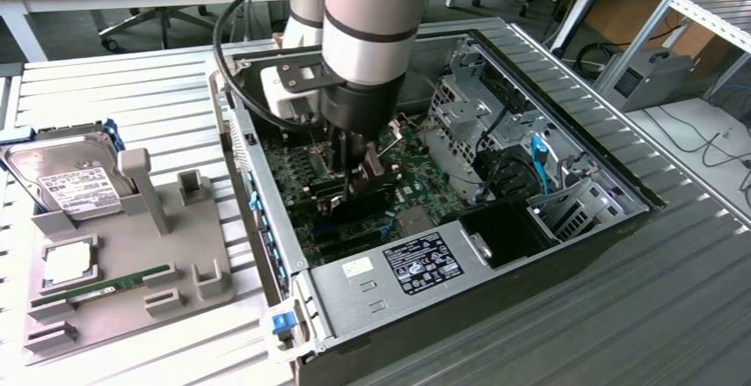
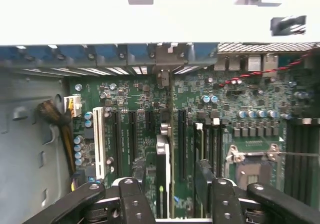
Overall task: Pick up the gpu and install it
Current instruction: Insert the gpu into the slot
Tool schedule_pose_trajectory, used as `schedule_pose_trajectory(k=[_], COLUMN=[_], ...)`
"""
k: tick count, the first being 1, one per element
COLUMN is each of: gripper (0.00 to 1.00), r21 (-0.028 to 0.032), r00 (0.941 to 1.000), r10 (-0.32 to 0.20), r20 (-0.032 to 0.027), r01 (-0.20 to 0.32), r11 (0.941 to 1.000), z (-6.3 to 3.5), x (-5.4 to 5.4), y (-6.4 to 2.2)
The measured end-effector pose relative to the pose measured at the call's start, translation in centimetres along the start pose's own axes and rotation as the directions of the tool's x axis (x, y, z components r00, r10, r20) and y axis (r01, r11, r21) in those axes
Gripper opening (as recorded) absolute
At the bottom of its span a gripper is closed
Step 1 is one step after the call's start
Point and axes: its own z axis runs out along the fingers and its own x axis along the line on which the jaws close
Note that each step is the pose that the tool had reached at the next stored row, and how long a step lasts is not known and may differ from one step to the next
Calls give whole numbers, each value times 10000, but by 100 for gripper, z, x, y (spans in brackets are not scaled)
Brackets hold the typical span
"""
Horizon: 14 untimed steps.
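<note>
Inside the open computer case [image 1: 551,254], the claw [image 2: 172,194] hangs spread astride the gpu [image 2: 163,179], standing edge-on in its motherboard [image 2: 240,108] slot at twelve o'clock; square, even downward pressure seats it best.

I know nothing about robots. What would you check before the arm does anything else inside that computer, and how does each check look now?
1. Gripper open: ok, fingers stand apart.
2. Gpu upright between the fingers, edge down on the motherboard: ok.
3. Gpu fully seated in its slot: cannot tell.
4. Gpu bracket lined up with the rear case wall: cannot tell.
5. Hard drive and RAM stick on the tray outside the case: ok.
</note>
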Motion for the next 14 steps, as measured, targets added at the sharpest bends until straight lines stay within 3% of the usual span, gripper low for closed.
schedule_pose_trajectory(k=[8,14], gripper=[52,52], r21=[-1,-1], r00=[10000,10000], r10=[-1,0], r20=[-2,-1], r01=[1,0], r11=[10000,10000], z=[-362,-491], x=[-26,-35], y=[-6,-8])
